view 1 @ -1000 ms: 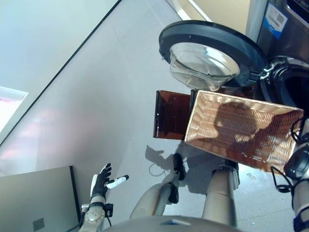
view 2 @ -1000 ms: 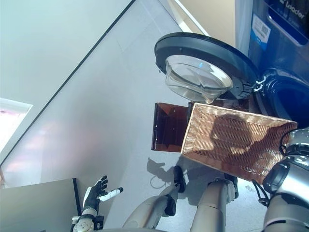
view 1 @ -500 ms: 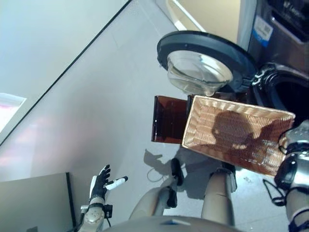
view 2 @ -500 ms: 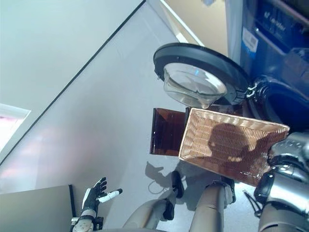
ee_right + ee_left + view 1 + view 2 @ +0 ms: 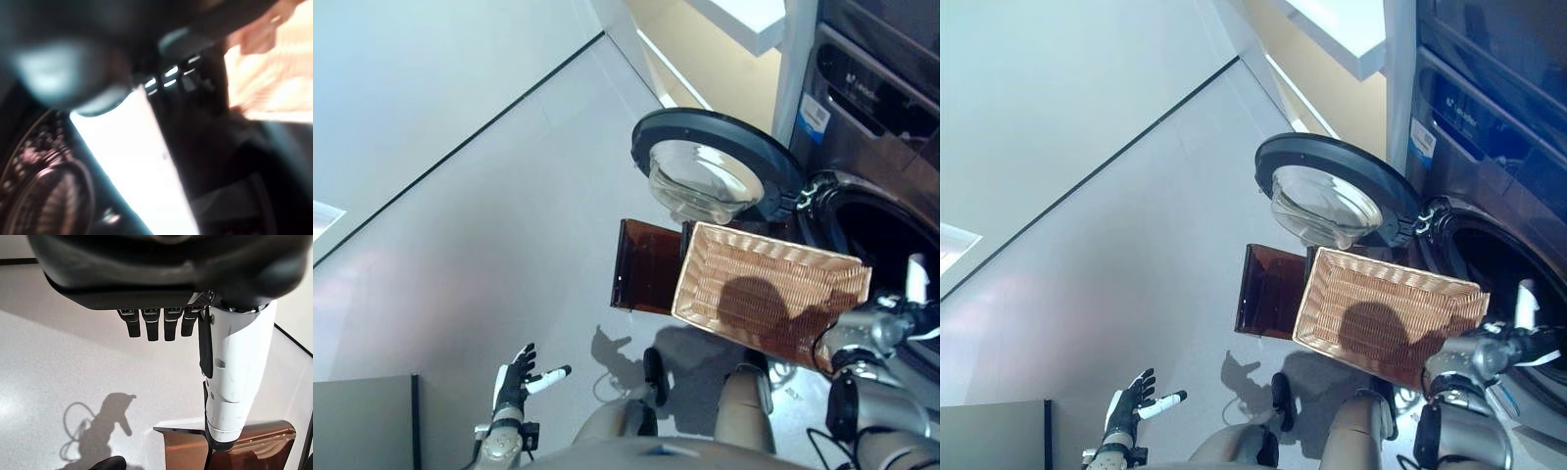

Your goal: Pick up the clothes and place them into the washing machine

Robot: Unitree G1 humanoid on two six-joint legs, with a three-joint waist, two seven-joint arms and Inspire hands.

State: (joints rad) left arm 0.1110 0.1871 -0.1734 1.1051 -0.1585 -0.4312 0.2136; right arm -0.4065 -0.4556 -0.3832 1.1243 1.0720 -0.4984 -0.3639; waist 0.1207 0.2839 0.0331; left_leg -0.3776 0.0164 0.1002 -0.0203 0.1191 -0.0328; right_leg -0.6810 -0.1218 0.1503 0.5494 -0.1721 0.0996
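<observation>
The dark front-loading washing machine (image 5: pixel 1489 127) stands with its round glass-windowed door (image 5: pixel 715 166) swung wide, ready for loading. The rectangular woven wicker basket (image 5: pixel 769 294) before it shows no clothes. The right hand (image 5: pixel 1526 333) reaches the drum opening; its grip cannot be told. The left hand (image 5: pixel 514 377) hangs spread and empty.

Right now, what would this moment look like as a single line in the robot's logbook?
wicker basket: empty | washer door: open | drum: no clothes seen | right hand: by drum mouth | left hand: open, idle, low
</observation>
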